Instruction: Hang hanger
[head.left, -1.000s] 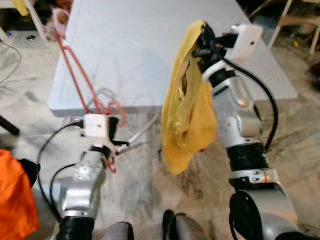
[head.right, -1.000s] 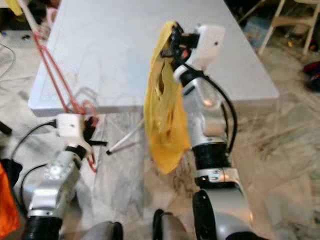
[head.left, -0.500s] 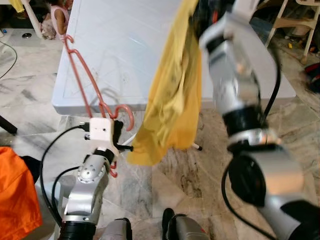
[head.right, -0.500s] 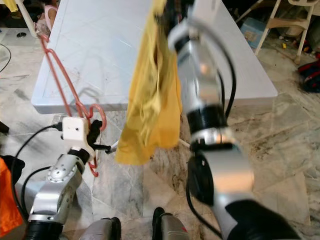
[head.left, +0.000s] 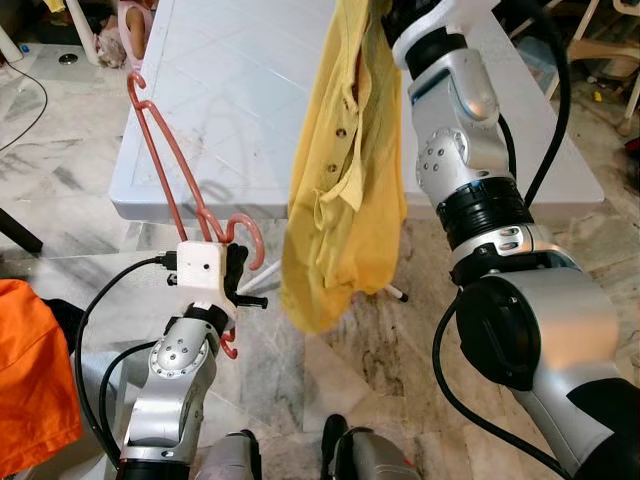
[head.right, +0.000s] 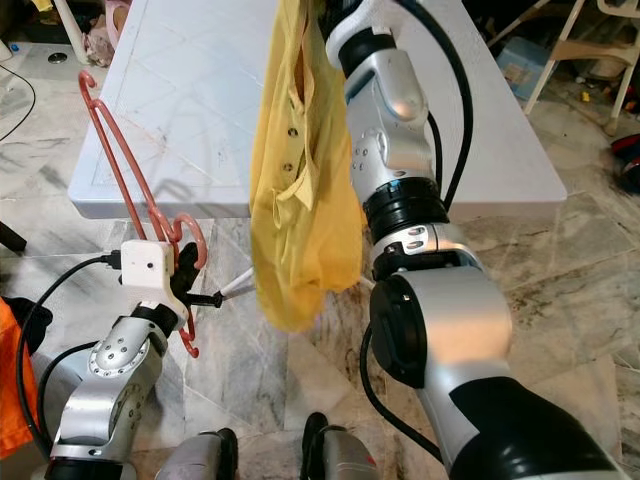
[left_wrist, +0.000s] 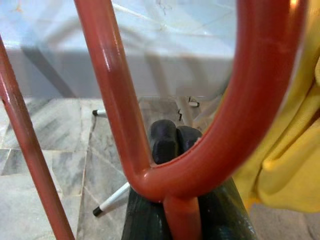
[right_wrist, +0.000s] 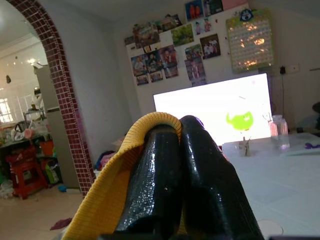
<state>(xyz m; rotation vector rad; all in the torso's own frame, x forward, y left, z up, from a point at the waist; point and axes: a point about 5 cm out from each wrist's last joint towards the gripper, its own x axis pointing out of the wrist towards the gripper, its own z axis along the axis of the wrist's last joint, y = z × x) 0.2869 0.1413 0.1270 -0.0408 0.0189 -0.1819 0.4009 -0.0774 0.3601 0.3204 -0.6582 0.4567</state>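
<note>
The left gripper (left_wrist: 172, 145) is clamped on the red hanger (head.left: 165, 170), holding it upright before the near edge of the white table (head.left: 240, 90). The raised right gripper (right_wrist: 177, 150), fingers pinched on fabric, dangles a yellow button-up shirt (head.left: 340, 190) just beside the hanger.

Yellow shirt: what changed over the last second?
The right arm rose, lifting the yellow shirt until its grip went past the top edge of the head views; the right gripper stays shut on the shirt's edge, and the shirt now hangs long in front of the white table. The camera also shifted. The left gripper still clamps the red hanger low on the left, about where it was.
</note>
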